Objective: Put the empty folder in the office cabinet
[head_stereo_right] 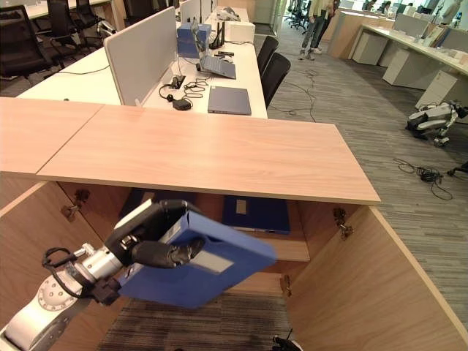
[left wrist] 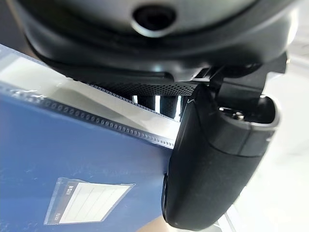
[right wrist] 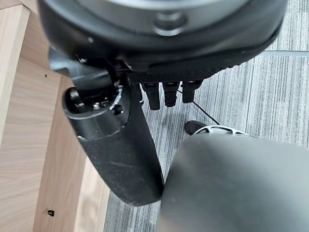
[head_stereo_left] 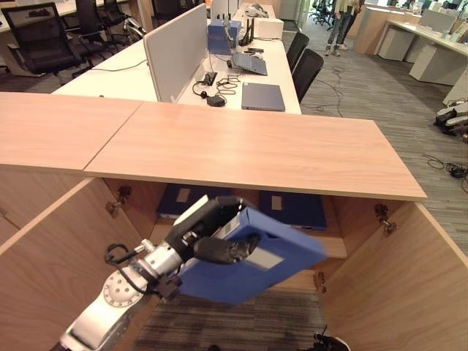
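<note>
Your left hand [head_stereo_left: 212, 238] has thumb and fingers clamped on the blue folder [head_stereo_left: 256, 267], lower centre of the left eye view. The folder hangs tilted in front of the open office cabinet [head_stereo_left: 248, 146], just outside its mouth, not on the shelf [head_stereo_left: 333, 245] yet. Two other blue folders [head_stereo_left: 292, 210] already lie on that shelf at mid-frame. Both cabinet doors [head_stereo_left: 398, 285] stand open at lower left and lower right. Right hand [right wrist: 120, 150] sits in the right wrist view beside a door panel; fingers look relaxed and hold nothing. Judged progress: pickup done, carry nearly done. Left: push the folder in, set down, release.
</note>
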### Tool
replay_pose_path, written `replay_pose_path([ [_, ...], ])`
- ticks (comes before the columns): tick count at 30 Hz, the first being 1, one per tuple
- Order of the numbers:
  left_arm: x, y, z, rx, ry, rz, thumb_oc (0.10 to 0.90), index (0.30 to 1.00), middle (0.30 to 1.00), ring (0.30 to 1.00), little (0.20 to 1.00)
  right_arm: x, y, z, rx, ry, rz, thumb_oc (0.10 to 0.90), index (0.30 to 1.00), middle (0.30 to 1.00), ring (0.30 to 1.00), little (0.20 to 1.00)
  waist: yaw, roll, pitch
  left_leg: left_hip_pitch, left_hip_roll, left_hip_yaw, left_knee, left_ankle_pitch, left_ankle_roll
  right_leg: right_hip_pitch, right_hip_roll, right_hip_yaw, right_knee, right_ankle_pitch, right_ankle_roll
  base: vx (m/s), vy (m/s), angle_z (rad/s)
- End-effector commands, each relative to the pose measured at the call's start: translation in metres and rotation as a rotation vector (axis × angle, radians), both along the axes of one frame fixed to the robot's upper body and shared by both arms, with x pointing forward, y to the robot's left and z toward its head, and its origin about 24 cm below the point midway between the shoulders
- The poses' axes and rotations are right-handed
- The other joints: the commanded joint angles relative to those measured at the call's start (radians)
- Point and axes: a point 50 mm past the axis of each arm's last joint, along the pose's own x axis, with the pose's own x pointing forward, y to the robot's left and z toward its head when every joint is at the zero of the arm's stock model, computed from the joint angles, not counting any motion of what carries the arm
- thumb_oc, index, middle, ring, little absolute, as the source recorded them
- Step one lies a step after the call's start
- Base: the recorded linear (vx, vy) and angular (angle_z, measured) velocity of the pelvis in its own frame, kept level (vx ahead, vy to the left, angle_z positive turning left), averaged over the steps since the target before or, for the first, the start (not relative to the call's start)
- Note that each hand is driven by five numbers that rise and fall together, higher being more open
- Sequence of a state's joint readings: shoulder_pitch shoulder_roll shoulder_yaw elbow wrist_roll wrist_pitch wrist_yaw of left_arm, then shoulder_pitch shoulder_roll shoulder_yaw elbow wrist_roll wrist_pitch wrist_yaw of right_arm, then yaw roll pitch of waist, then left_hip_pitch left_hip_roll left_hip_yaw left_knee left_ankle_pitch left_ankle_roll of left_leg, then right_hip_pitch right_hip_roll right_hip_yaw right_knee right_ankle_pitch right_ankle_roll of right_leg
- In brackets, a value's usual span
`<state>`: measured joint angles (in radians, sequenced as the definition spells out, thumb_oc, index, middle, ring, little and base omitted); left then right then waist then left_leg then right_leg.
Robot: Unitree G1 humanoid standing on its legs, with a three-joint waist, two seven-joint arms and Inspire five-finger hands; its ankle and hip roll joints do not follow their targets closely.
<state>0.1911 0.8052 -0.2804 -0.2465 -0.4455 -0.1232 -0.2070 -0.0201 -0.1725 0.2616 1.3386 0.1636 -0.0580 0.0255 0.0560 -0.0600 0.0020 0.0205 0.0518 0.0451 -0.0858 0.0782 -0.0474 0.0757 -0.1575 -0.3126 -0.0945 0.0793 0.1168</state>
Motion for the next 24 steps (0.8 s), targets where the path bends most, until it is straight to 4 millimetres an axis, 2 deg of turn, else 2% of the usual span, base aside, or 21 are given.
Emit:
replay_pose_path([
  [1, 0.012, -0.008, 0.003, -0.060, -0.079, 0.022, 0.400, 0.300, 0.300, 0.300, 0.300, 0.056, 0.012, 0.011, 0.050, -0.125, -0.048, 0.800, 0.900, 0.900, 0.900, 0.900, 0.014, -0.015, -0.013, 0.043, -0.035, -0.008, -0.001, -0.138, 0.036, -0.021, -0.001, 0.033, 0.031, -0.055, 0.032, 0.00, 0.000, 0.00],
  [3, 0.011, -0.007, -0.005, -0.091, -0.039, 0.049, 0.400, 0.300, 0.300, 0.300, 0.300, 0.063, 0.014, 0.014, 0.081, -0.163, -0.095, 0.800, 0.900, 0.900, 0.900, 0.900, 0.015, -0.014, -0.014, 0.040, -0.037, -0.008, -0.001, -0.133, 0.037, -0.025, -0.003, 0.032, 0.031, -0.052, 0.032, 0.00, 0.024, -0.03],
  [4, 0.008, -0.004, -0.020, -0.146, 0.026, 0.106, 0.400, 0.300, 0.300, 0.300, 0.300, 0.073, 0.016, 0.019, 0.140, -0.242, -0.200, 0.800, 0.900, 0.900, 0.900, 0.900, 0.014, -0.011, -0.012, 0.041, -0.038, -0.007, -0.001, -0.131, 0.037, -0.025, -0.004, 0.034, 0.032, -0.052, 0.032, 0.00, 0.000, 0.00],
  [5, 0.008, -0.004, -0.020, -0.146, 0.026, 0.106, 0.400, 0.300, 0.300, 0.300, 0.300, 0.072, 0.016, 0.019, 0.139, -0.241, -0.200, 0.800, 0.900, 0.900, 0.900, 0.900, 0.013, -0.011, -0.012, 0.041, -0.038, -0.007, -0.001, -0.132, 0.037, -0.025, -0.004, 0.034, 0.032, -0.052, 0.032, 0.00, 0.000, 0.00],
  [8, 0.007, 0.004, -0.028, -0.166, 0.037, 0.185, 0.400, 0.300, 0.300, 0.300, 0.300, 0.091, 0.022, 0.030, 0.285, -0.371, -0.352, 0.800, 0.900, 0.900, 0.900, 0.900, 0.011, -0.010, -0.012, 0.041, -0.038, -0.004, -0.001, -0.129, 0.036, -0.026, -0.005, 0.036, 0.030, -0.050, 0.031, -0.01, 0.010, 0.03],
  [11, 0.008, 0.011, -0.029, -0.166, 0.027, 0.234, 0.400, 0.300, 0.300, 0.300, 0.300, 0.107, 0.027, 0.043, 0.389, -0.473, -0.364, 0.800, 0.900, 0.900, 0.900, 0.900, 0.011, -0.014, -0.013, 0.039, -0.036, -0.001, -0.001, -0.128, 0.032, -0.027, -0.005, 0.033, 0.029, -0.050, 0.031, -0.01, -0.001, -0.01],
  [17, 0.011, 0.010, -0.028, -0.214, 0.019, 0.245, 0.400, 0.300, 0.300, 0.300, 0.300, 0.115, 0.036, 0.053, 0.507, -0.524, -0.387, 0.800, 0.900, 0.900, 0.900, 0.900, 0.013, -0.015, -0.015, 0.035, -0.036, -0.002, -0.001, -0.127, 0.029, -0.028, -0.005, 0.029, 0.027, -0.050, 0.028, 0.00, 0.000, 0.00],
  [20, 0.015, 0.000, -0.021, -0.351, 0.021, 0.224, 0.400, 0.300, 0.300, 0.300, 0.300, 0.115, 0.052, 0.053, 0.635, -0.516, -0.482, 0.800, 0.900, 0.900, 0.900, 0.900, 0.013, -0.014, -0.014, 0.035, -0.036, -0.003, -0.001, -0.126, 0.027, -0.026, -0.006, 0.026, 0.023, -0.049, 0.028, 0.00, 0.000, 0.00],
  [24, 0.018, -0.005, -0.015, -0.442, 0.012, 0.211, 0.400, 0.300, 0.300, 0.300, 0.300, 0.115, 0.060, 0.052, 0.669, -0.495, -0.499, 0.800, 0.900, 0.900, 0.900, 0.900, 0.015, -0.013, -0.013, 0.035, -0.037, -0.002, -0.001, -0.125, 0.027, -0.025, -0.007, 0.024, 0.022, -0.049, 0.027, 0.00, 0.000, 0.00],
])
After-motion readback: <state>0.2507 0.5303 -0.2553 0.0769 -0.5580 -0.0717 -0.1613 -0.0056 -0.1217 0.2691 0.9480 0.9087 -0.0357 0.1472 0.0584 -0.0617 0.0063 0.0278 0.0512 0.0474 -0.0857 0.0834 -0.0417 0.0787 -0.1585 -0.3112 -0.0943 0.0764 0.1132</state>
